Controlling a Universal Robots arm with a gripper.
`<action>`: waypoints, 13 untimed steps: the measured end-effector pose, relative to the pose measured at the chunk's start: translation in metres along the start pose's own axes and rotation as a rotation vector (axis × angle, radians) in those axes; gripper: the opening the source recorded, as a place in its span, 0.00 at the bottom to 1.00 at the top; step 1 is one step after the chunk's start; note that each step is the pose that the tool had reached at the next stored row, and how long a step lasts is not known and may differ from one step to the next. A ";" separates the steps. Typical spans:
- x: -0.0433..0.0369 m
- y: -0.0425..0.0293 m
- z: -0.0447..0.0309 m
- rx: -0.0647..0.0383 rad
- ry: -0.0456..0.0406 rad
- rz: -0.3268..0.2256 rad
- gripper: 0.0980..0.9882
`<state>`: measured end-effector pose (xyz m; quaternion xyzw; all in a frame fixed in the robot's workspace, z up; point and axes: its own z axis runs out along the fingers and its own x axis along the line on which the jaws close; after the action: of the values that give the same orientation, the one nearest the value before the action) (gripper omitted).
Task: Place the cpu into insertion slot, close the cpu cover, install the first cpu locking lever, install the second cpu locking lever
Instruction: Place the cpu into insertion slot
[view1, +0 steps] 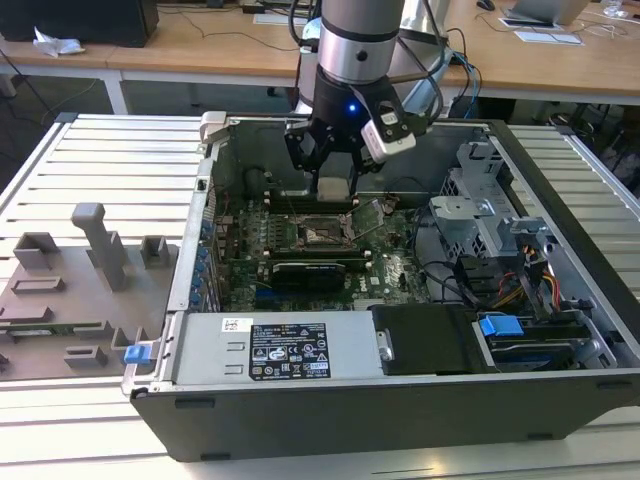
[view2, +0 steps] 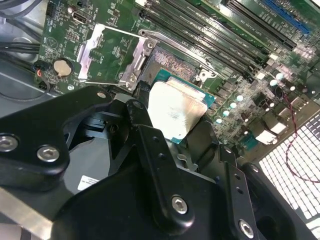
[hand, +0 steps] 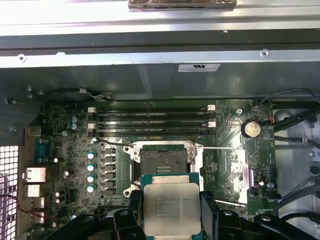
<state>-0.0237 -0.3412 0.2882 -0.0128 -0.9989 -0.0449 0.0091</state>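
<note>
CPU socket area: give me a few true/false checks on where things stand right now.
1. The cpu is seated in the insertion slot. False: the fingers hold it by two opposite edges, and the slot is empty.
2. The cpu cover is swung open beside the slot. True.
3. The cpu's metal top faces the camera in the first wrist view. True.
4. The case has its side panel on. False: it is open, with the motherboard exposed.

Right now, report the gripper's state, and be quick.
The gripper: shut on the cpu, which is not yet in the insertion slot.
</note>
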 end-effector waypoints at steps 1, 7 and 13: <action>0.0000 -0.0001 0.0014 0.000 0.0000 0.000 0.50; -0.0014 0.0076 0.0151 0.033 -0.0008 0.000 0.50; -0.0034 0.0131 0.0218 0.033 -0.0009 0.000 0.50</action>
<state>-0.0203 -0.3262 0.2676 -0.0128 -0.9995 -0.0282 0.0089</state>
